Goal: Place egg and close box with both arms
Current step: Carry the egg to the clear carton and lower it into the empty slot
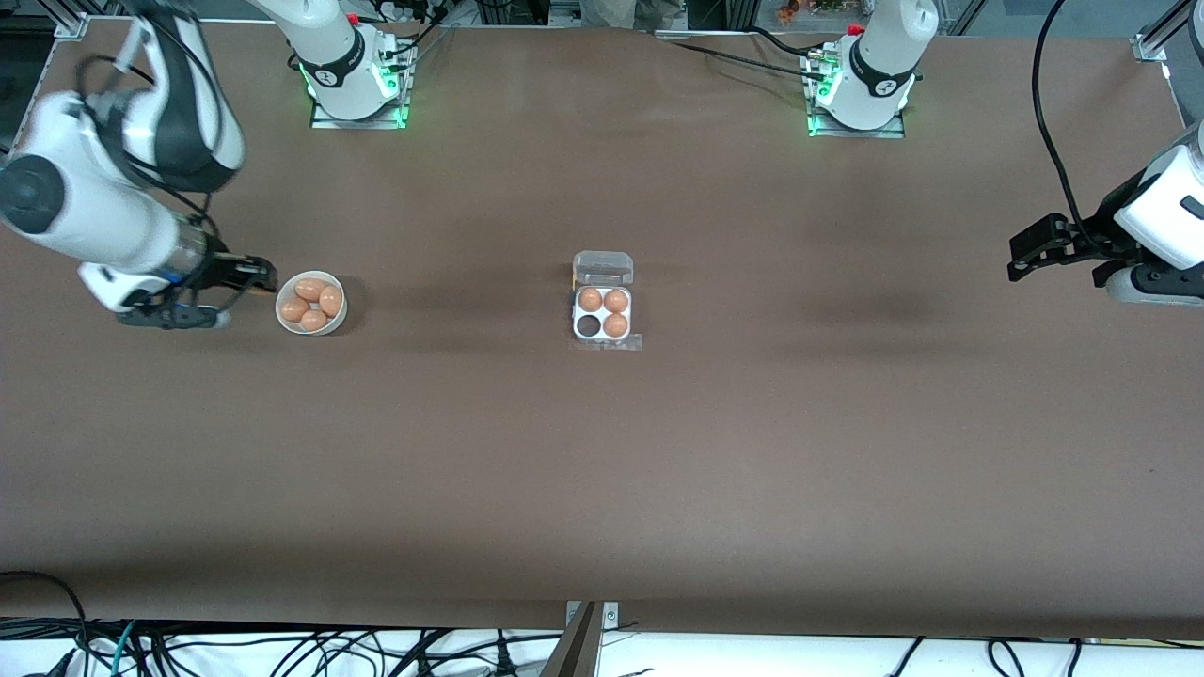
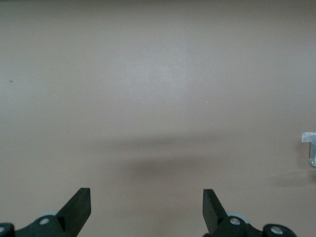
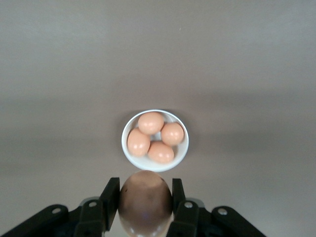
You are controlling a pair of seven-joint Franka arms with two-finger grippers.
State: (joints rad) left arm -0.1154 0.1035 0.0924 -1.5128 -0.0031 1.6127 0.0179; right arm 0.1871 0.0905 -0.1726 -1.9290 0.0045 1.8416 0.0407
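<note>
The box (image 1: 603,336) lies open mid-table, its clear lid (image 1: 603,268) folded back toward the robots. Three brown eggs fill its cells and one cell (image 1: 589,325) is empty. My right gripper (image 1: 259,275) hangs just beside the white bowl (image 1: 282,315), toward the right arm's end of the table. In the right wrist view it (image 3: 145,195) is shut on a brown egg (image 3: 145,202), with the bowl (image 3: 126,148) of several eggs ahead of it. My left gripper (image 1: 1021,259) waits open and empty above the table at the left arm's end (image 2: 146,205).
An edge of the box (image 2: 311,148) shows at the side of the left wrist view. The brown table (image 1: 602,470) stretches wide between bowl and box. Cables lie along the edge nearest the front camera.
</note>
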